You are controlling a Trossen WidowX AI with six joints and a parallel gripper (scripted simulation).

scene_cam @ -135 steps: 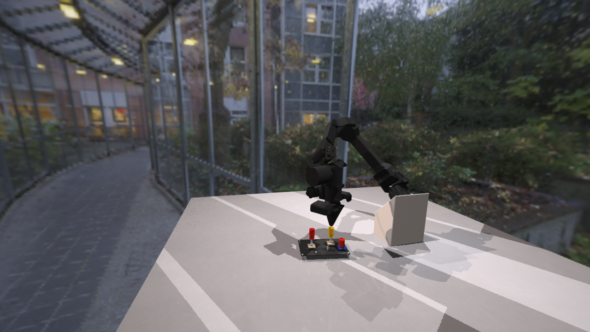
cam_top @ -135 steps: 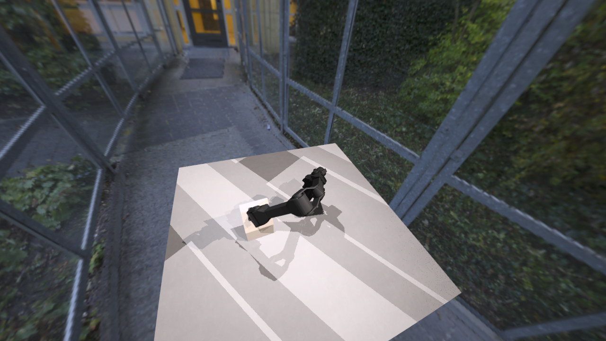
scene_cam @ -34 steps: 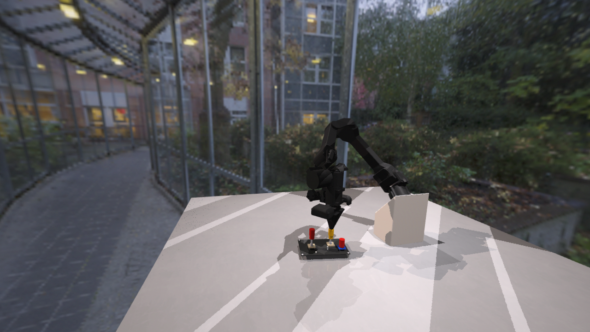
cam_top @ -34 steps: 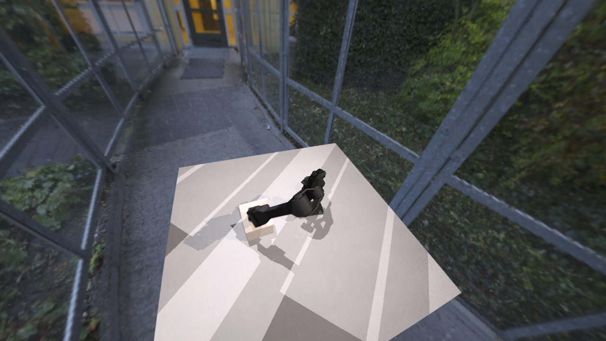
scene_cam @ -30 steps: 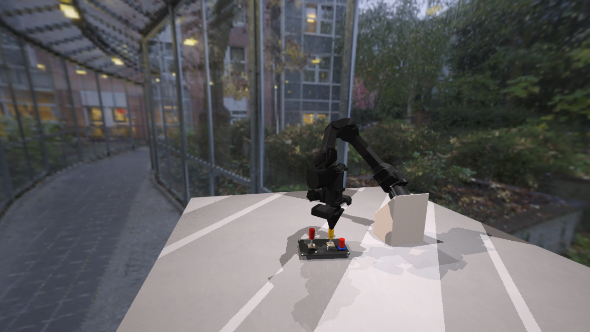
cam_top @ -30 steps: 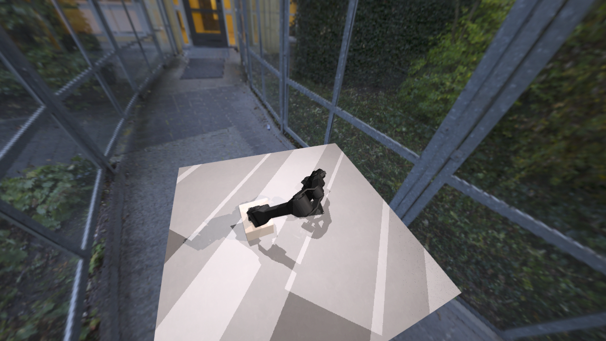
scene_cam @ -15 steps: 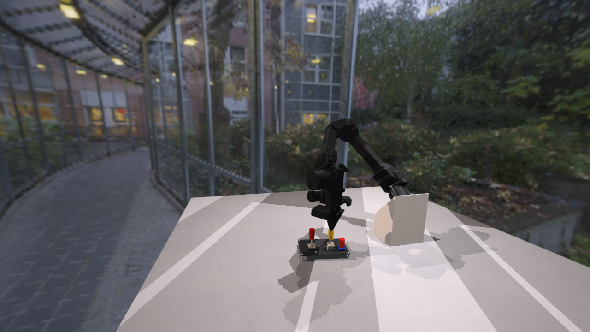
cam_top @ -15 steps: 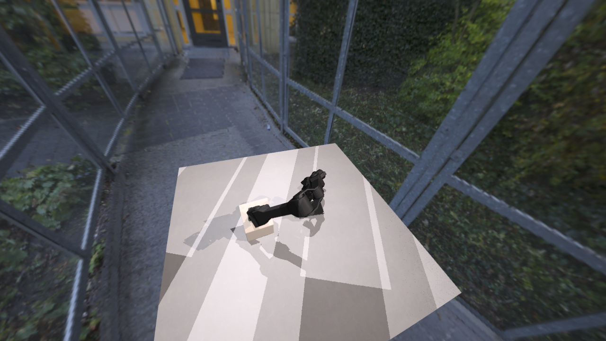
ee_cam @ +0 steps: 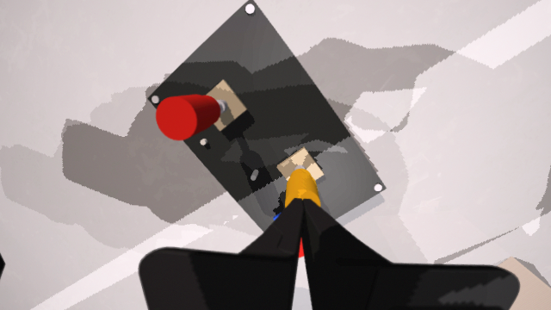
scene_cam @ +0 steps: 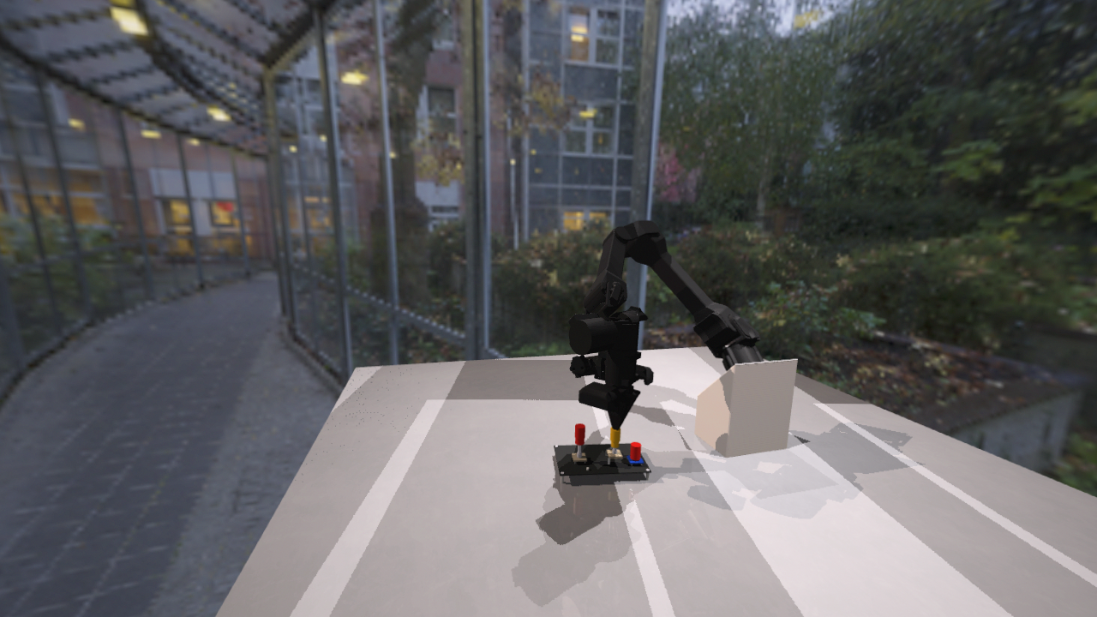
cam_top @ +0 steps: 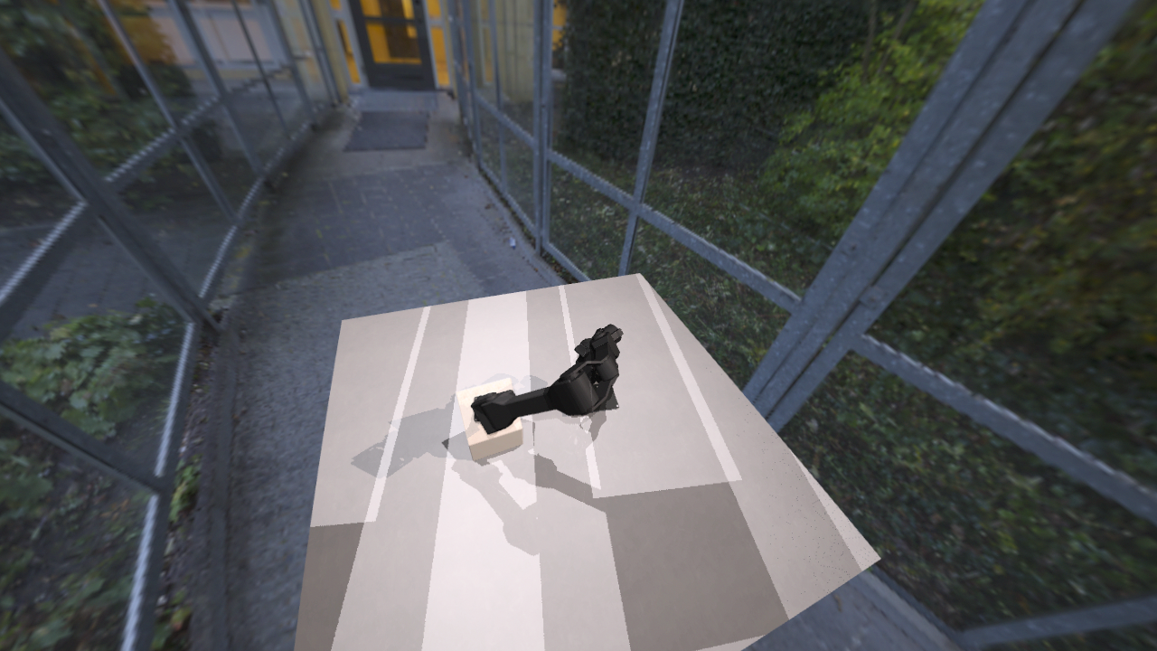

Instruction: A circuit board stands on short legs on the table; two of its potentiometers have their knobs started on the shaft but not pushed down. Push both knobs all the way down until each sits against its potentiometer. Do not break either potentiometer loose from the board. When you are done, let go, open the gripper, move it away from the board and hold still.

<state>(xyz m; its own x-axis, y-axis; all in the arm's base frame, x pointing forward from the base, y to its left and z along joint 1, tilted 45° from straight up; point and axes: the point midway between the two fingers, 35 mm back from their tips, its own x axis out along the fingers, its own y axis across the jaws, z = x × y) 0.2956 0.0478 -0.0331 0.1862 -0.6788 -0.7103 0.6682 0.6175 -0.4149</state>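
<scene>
The dark circuit board (scene_cam: 614, 470) (ee_cam: 258, 56) stands on the table; the arm hides it in the top view. A yellow knob (scene_cam: 614, 440) (ee_cam: 302, 186) stands over a tan potentiometer, with a short piece of grey shaft showing below it. My gripper (scene_cam: 617, 426) (ee_cam: 301, 206) is shut with nothing between its fingers, its tips at the top of the yellow knob; whether they touch is hard to tell. A tall red knob (scene_cam: 579, 434) (ee_cam: 178, 118) stands on the other tan potentiometer, with bare shaft visible beneath.
A shorter red knob (scene_cam: 635, 450) sits low on a blue base, close beside the yellow one; my fingers mostly hide it in the wrist view. Small pins stick up from the board. The beige block (cam_top: 494, 445) (scene_cam: 767, 406) under the arm's base stands on the table (cam_top: 485, 582) (scene_cam: 460, 536).
</scene>
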